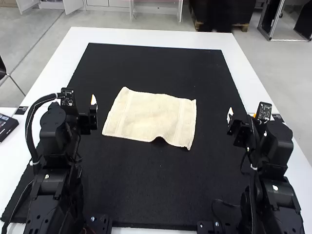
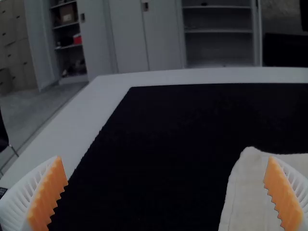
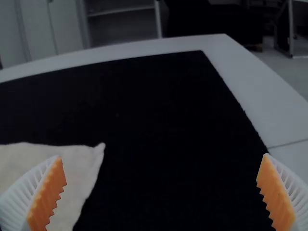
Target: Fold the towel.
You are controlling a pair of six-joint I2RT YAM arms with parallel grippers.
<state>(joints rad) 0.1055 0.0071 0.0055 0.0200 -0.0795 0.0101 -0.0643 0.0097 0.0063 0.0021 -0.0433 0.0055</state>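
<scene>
A cream towel [image 1: 152, 117] lies spread on the black mat, its near edge rucked up in a small wave near the middle. My left gripper [image 1: 93, 103] is held to the towel's left, apart from it; in the left wrist view the left gripper [image 2: 168, 195] stands open, with part of the towel [image 2: 248, 192] beyond one finger. On the towel's right, across a stretch of mat, is my right gripper [image 1: 231, 117]. The right wrist view has the right gripper [image 3: 161, 192] open as well, and a corner of the towel [image 3: 82, 168] beyond one finger.
The black mat [image 1: 161, 180] covers most of the white table [image 1: 146, 36]. A dark device [image 1: 7, 126] sits at the table's left edge. Bare mat surrounds the towel on every side.
</scene>
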